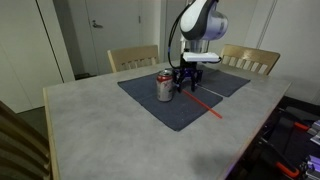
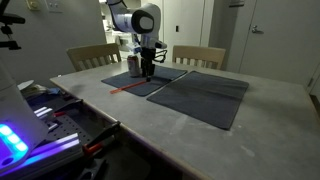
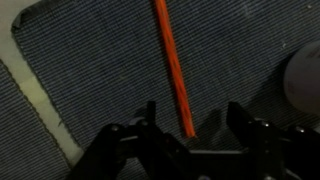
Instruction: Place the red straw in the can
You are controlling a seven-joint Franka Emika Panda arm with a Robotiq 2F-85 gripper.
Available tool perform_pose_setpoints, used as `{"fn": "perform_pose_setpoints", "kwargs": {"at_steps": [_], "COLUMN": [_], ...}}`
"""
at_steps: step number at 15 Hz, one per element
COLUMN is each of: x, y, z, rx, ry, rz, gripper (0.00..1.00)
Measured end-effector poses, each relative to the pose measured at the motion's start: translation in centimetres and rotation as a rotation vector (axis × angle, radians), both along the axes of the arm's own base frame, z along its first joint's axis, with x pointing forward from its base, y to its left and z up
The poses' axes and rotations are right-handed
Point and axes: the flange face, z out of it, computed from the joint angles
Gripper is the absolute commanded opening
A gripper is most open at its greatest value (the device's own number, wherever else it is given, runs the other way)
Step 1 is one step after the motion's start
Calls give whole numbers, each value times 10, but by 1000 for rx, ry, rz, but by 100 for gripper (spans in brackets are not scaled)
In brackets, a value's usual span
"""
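Note:
The red straw (image 1: pixel 205 104) lies flat on the dark grey mat (image 1: pixel 170 108); it also shows in an exterior view (image 2: pixel 133 86) and in the wrist view (image 3: pixel 170 65). The can (image 1: pixel 164 86), silver with a red top band, stands upright on the mat just beside the gripper; it shows faintly behind the gripper in an exterior view (image 2: pixel 133 66) and as a pale edge in the wrist view (image 3: pixel 303 85). My gripper (image 1: pixel 186 89) (image 3: pixel 190 120) is open and low over the mat. One end of the straw lies between its fingers, not gripped.
A second dark mat (image 2: pixel 215 95) lies beside the first on the grey table (image 1: pixel 100 130). Two wooden chairs (image 1: pixel 133 57) (image 1: pixel 250 58) stand at the far edge. Equipment and cables (image 2: pixel 45 125) sit beside the table.

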Motion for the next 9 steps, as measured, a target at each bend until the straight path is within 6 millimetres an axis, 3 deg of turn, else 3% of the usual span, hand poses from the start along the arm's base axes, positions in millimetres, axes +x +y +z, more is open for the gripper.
{"fn": "perform_pose_setpoints", "kwargs": {"at_steps": [2,7,8,9], "x": [2,4,5,5], "y": [-1,-1,-2,-3], "z": [-1,-10,-9,-8], "rx": [8,32,35,39], "ry": [5,20,22,26], "rz": [1,10,9,8], "gripper": [73,52,53,48]}}
